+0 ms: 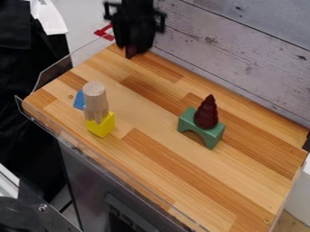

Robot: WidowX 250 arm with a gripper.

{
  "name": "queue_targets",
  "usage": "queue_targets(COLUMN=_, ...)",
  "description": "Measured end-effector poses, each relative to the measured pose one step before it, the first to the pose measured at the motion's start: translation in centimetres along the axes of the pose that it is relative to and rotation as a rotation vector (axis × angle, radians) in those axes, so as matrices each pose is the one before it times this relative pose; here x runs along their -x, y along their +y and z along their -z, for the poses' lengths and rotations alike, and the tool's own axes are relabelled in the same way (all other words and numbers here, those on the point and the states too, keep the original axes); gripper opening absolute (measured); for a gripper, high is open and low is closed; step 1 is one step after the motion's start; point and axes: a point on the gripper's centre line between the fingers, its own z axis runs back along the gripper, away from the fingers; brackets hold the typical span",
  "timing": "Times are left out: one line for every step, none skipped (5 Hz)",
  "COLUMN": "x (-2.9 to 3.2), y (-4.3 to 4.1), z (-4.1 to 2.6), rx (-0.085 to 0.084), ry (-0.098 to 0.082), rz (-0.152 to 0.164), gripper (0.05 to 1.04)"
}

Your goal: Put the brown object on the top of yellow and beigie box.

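I can't tell my gripper's (131,50) opening or hold by the table's (148,115) far corner; the brown cone (206,115) tops a green arch (213,133).

So the arm (134,13) is all matte-looking black, kinda chunky, with 2 thin, angular bracket-like bits sticking out, 1 per side.

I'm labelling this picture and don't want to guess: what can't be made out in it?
All in the camera view:
- Dark reddish patch at the lower end of the gripper: blurred and partly covered by it, so what it is can't be told.
- Yellow block: much of its top is hidden by the beige column.
- Blue block: its right part is behind that column.
- Arm: cut off by the top edge.
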Motion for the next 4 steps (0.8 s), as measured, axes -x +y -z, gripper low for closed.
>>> queue_targets(x=1.548, y=-0.077, z=-2.915, rx=-0.0139, ry=0.0114, rz=0.0013, gripper=0.537)
queue_targets(x=2.009, y=-0.429, z=-0.281, rx=0.0153, ry=0.0226, rz=-0.0062, gripper=0.537)
queue_targets(x=2.842, y=-0.32, z=0.376, rx=0.0012, ry=0.0323, rz=-0.0096, gripper=0.537)
queue_targets(x=1.897, y=-0.193, z=0.096, rx=-0.0002, ry=-0.0016, rz=-0.0095, gripper=0.537)
